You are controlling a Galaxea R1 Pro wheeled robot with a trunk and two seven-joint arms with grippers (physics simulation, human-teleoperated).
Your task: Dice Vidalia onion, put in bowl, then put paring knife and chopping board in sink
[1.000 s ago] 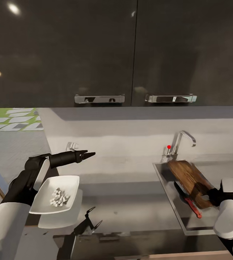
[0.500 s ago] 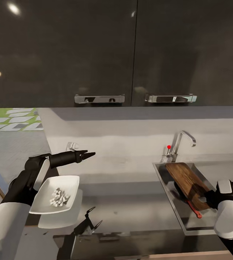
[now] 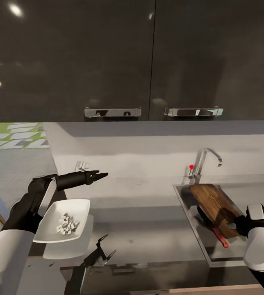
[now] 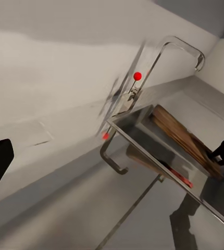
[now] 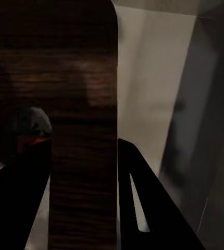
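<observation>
As the right gripper (image 3: 233,225) stays clamped on the chopping board (image 3: 214,207), the board has tilted up again inside the sink (image 3: 189,213), above the paring knife (image 3: 219,237); release remains.

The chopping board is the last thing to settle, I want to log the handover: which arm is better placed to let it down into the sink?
The right. Its gripper already grips the chopping board, tilted over the sink above the paring knife. The left gripper points across the countertop by the bowl.
</observation>
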